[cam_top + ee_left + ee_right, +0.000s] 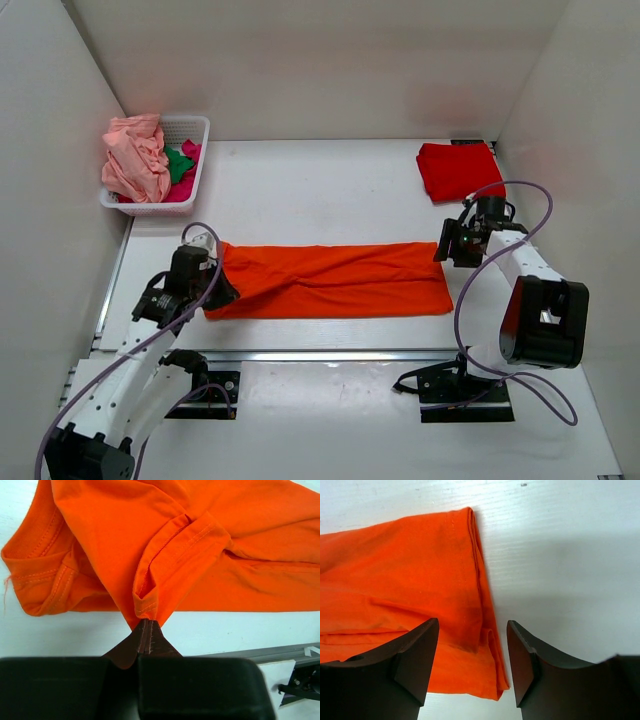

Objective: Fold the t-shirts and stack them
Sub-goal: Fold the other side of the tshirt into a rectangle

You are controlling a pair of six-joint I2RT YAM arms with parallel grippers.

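- Orange t-shirt [330, 282]: lies as a long flat band across the table [320, 190], one end at the left claw [145, 630], the other at the right claw [472, 625].
- Left claw: clenched on a bunched sleeve hem. The cloth fans out straight ahead of the closed tips, and the collar sits heaped ahead and off to one side.
- Right claw: jaws apart, grasping nothing. The band's hem end lies flat beneath the gap, cloth under one finger and bare table under the other.
- Judgement: the step in hand looks like tucking the sleeve in onto the shirt's body.
- To do it well: lift just clear of the table, bring the sleeve in over the body, and lay it flat.
- Risk: the pinch holds the sleeve only, so the collar side may shift and crease. The free hem may also slide unless it is pinned.
- Beyond the right claw, well apart: a folded red t-shirt [458, 170], the likely stack.
- Beyond the left claw: a basket [197, 122] holding more shirts.
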